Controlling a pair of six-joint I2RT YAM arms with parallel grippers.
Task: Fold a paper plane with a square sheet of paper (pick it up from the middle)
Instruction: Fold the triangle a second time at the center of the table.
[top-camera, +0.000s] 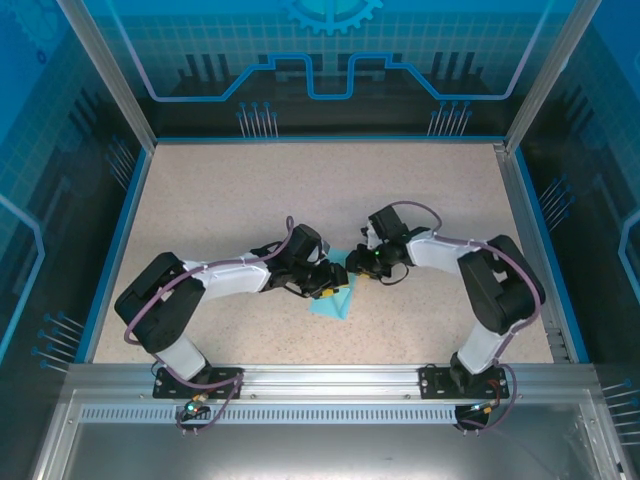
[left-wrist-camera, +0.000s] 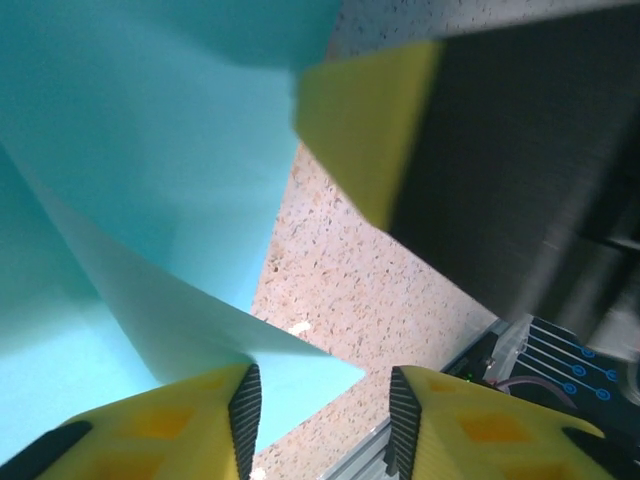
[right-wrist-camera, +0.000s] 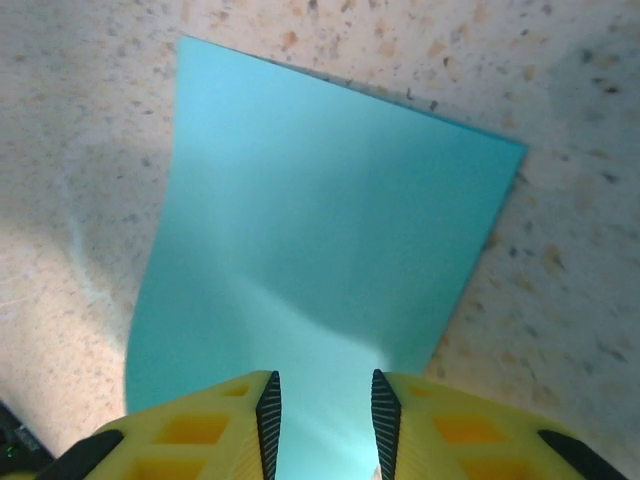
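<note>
Standing by the desk (top-camera: 300, 190), I see both arms bent inward so their tools meet over the square sheet of paper (top-camera: 334, 303), which lies near the middle with one flap raised. I take it each is working one side of a fold. The left tool (left-wrist-camera: 320, 400) is partly open, a lifted paper corner poking into its gap. The right tool (right-wrist-camera: 325, 400) stands narrowly apart above the sheet, gripping nothing I can make out. The top is speckled beige, ringed by blue printed walls (top-camera: 320, 60).
</note>
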